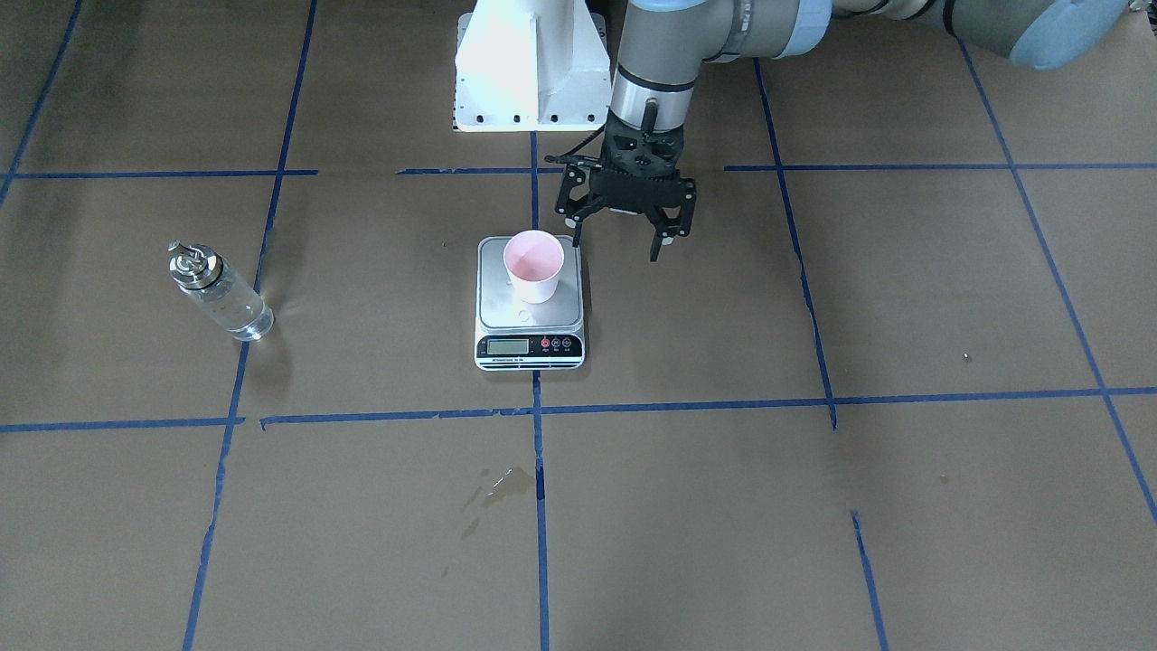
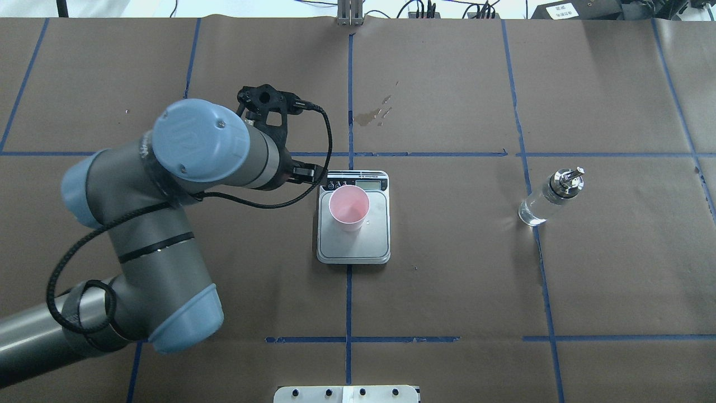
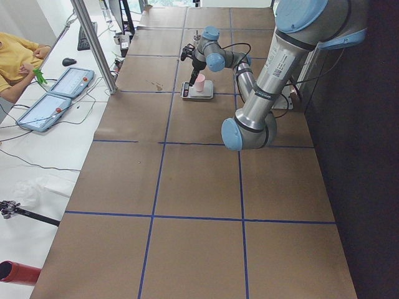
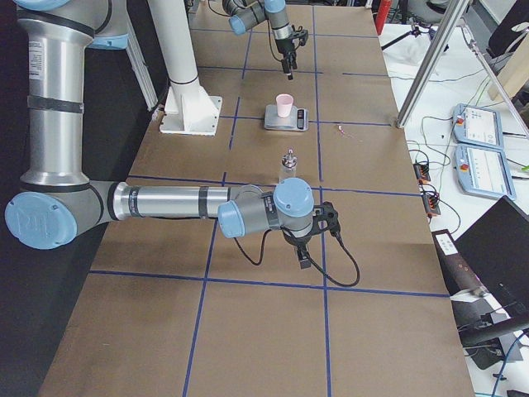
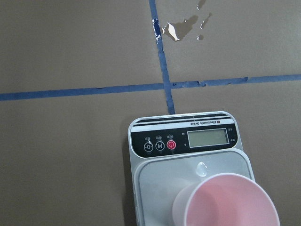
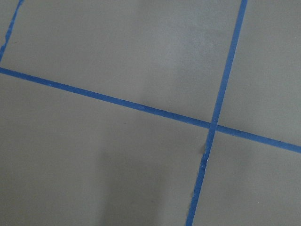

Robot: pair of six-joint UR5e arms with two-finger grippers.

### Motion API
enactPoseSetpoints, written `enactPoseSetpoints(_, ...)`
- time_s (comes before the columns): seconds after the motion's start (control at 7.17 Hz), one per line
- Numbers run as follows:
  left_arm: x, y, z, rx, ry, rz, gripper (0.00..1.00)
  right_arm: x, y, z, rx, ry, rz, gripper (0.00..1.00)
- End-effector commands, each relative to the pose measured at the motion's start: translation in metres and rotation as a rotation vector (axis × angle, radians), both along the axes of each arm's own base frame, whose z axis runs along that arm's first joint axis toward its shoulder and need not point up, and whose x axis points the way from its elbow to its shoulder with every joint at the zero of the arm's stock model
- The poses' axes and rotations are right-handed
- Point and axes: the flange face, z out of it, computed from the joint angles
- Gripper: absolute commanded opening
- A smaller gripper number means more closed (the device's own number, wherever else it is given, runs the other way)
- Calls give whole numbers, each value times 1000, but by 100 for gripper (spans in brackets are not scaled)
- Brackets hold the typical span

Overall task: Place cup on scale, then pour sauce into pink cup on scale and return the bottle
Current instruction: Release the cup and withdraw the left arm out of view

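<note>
From across the counter (image 1: 904,506), the cup (image 1: 534,265) stands upright on the steel platform of the scale (image 1: 506,315). The left gripper (image 1: 616,249) hangs just beside the scale's rear corner, its jaws apart and empty. The bottle (image 1: 220,291) stands upright well off toward the robot's right, with clear sauce (image 1: 239,313) inside. The overhead view agrees: the cup is on the scale at centre, the bottle is in the right half with its long axis vertical, and the left arm is on the opposite side. The left-end view adds nothing clearer. From the right end, the right gripper (image 4: 303,258) hovers near the bottle, which lies between it and the scale, so this arm looks the nearer for the pick. Whether its jaws are apart cannot be told. The left wrist view reads "Electronic Scale" on the dark strip, with buttons marked "-0-" and "M" and a blank display (image 5: 207,138). The right wrist view shows only counter and blue tape (image 6: 141,107).
</note>
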Motion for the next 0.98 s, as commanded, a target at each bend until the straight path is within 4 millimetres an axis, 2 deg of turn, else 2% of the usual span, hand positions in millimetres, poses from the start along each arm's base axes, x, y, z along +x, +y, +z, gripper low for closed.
enactPoseSetpoints(0.0,-100,-60,49,46,-100,28,100,0,8,-6,0,-4,7,100)
enactPoseSetpoints(0.14,-122,-68,91,-8,-141,21,100,0,9,-6,-5,-5,11,100)
enactPoseSetpoints(0.28,-125,-70,162,-103,-227,20,100,0,10,-6,-5,-5,11,100)
enactPoseSetpoints(0.42,-174,-104,195,-181,-251,-52,100,0,11,-6,-5,-5,9,100)
enactPoseSetpoints(0.56,-222,-125,237,-342,-169,-39,100,0,11,-7,-3,-5,11,100)
enactPoseSetpoints(0.7,-297,-130,264,-392,-91,-24,100,0,11,-8,-2,-6,10,100)
enactPoseSetpoints(0.84,-334,-116,320,-334,-159,78,100,0,11,-9,1,-6,9,100)
